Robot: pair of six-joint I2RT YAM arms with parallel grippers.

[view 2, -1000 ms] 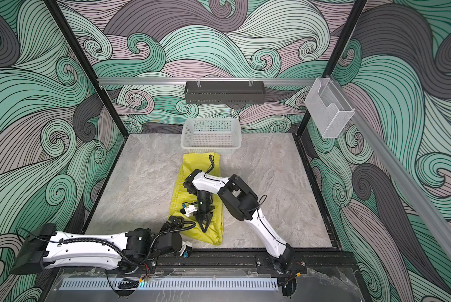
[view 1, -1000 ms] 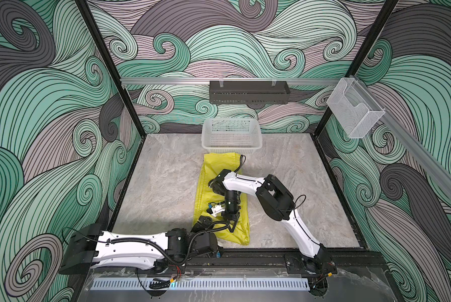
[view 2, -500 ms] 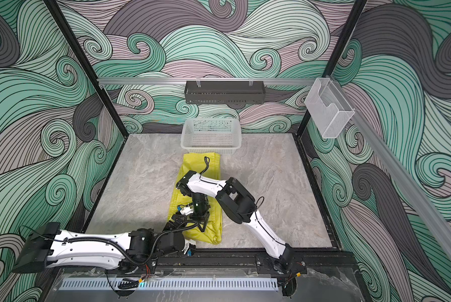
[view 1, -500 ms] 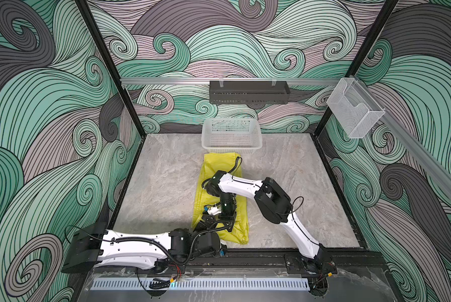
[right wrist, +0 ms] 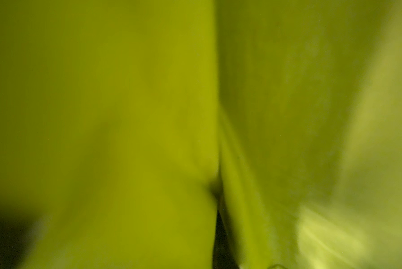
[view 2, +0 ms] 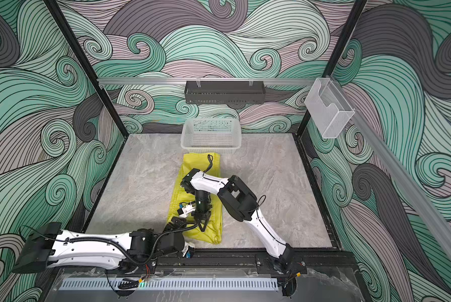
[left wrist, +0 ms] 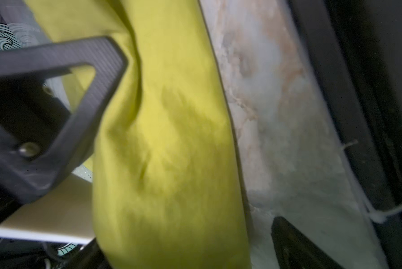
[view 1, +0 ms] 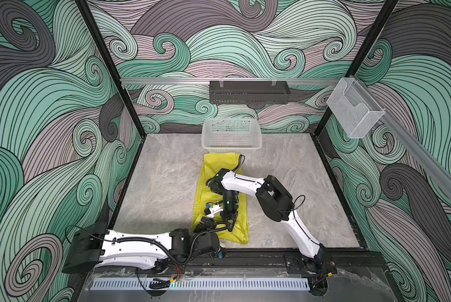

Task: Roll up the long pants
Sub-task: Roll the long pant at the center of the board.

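The long pants (view 1: 219, 167) lie as an unrolled strip from the basket (view 1: 232, 136) at the table's (view 1: 161, 183) back edge toward its front edge, where the right claw (view 1: 230, 227), closed, and left claw (view 1: 205, 224), spread wide, crowd together, so thin cloth may slip, bunch and roll crooked.

Both top views look down from high at the front of the cell, tilted toward the back wall and far enough off to hold the whole table (view 1: 167, 183), the basket (view 1: 231, 136), the left arm (view 1: 133, 244) and the right arm (view 2: 263, 232) — nearly one picture, shifted slightly sideways. The left wrist view sits close over the long pants (left wrist: 172, 139), catching a finger (left wrist: 106, 76) of the left gripper (left wrist: 199, 139) and the table's edge. The right wrist view lies so near the fabric that all is yellow-green blur.
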